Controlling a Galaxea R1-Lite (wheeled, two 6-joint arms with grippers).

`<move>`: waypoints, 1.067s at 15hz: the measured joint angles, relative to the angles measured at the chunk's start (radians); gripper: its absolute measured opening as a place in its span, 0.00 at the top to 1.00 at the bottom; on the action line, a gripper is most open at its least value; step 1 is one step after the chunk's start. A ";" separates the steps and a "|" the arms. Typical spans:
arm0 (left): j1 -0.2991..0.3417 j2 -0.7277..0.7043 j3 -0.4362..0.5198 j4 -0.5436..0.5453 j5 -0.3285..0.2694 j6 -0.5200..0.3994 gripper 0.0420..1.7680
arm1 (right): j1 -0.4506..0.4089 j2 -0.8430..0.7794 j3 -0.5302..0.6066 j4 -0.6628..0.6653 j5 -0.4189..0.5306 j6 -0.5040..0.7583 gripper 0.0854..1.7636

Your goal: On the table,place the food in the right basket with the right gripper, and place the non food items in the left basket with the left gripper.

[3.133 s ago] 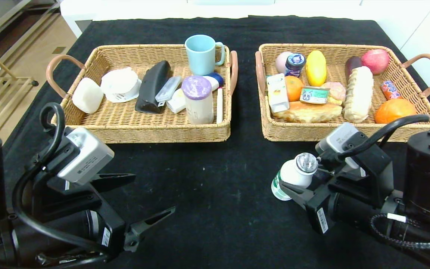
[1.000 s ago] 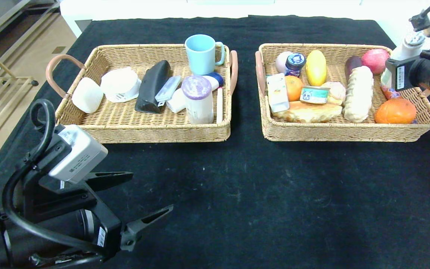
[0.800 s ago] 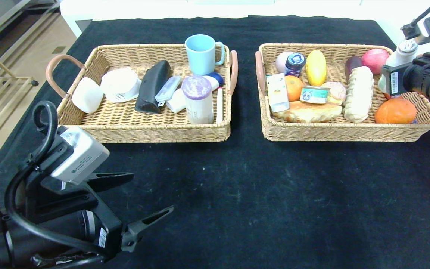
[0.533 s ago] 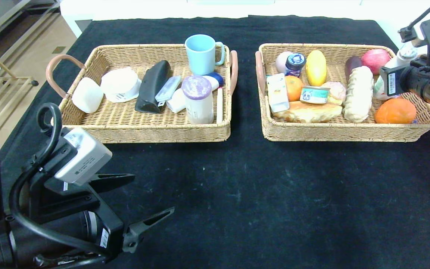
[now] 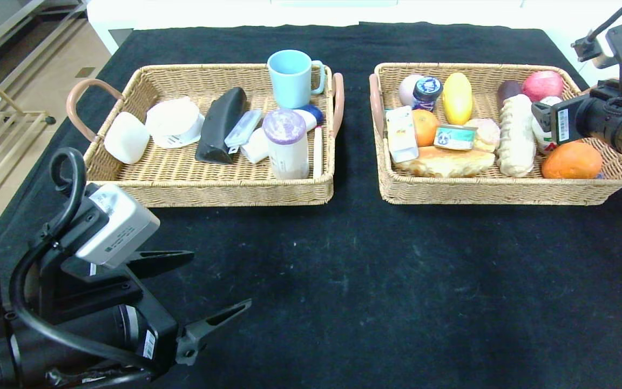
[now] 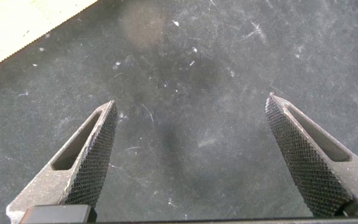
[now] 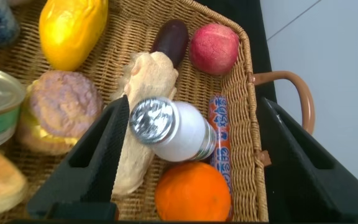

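My right gripper point(image 5: 544, 116) hangs over the far right part of the right basket point(image 5: 478, 192) with its jaws spread wide. The white foil-capped bottle point(image 7: 173, 130) lies tilted between them, resting on the long bread and the orange and close to one finger point(image 7: 104, 149). In the head view only part of the bottle point(image 5: 542, 138) shows. The croissant point(image 5: 448, 161), tin can point(image 5: 454, 138) and juice carton point(image 5: 400, 135) lie in that basket. The blue-capped shampoo bottle point(image 5: 311, 114) and clear case point(image 5: 243, 128) lie in the left basket point(image 5: 208, 189). My left gripper point(image 5: 219, 281) is open over bare cloth point(image 6: 191, 143).
The left basket also holds a blue mug point(image 5: 291, 78), a black pouch point(image 5: 222, 124) and a purple-lidded jar point(image 5: 286, 143). An orange point(image 5: 571, 160), an apple point(image 5: 543, 85), a long bread point(image 5: 516, 135) and a yellow fruit point(image 5: 457, 98) crowd the right basket. Black table point(image 5: 370, 281) lies in front.
My right gripper came down into the right basket with the bottle and opened, leaving the bottle lying among the food. The left arm has barely moved.
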 joint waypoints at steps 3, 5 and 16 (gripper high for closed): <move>0.000 -0.001 0.000 0.000 0.000 0.000 0.03 | 0.086 -0.067 0.051 0.041 -0.048 -0.009 0.12; 0.000 -0.001 0.000 0.000 0.000 0.000 0.03 | 0.137 -0.111 0.086 0.063 -0.056 -0.008 0.10; -0.010 -0.067 -0.032 0.004 0.020 -0.014 0.03 | 0.390 -0.229 0.286 0.114 -0.149 0.152 0.05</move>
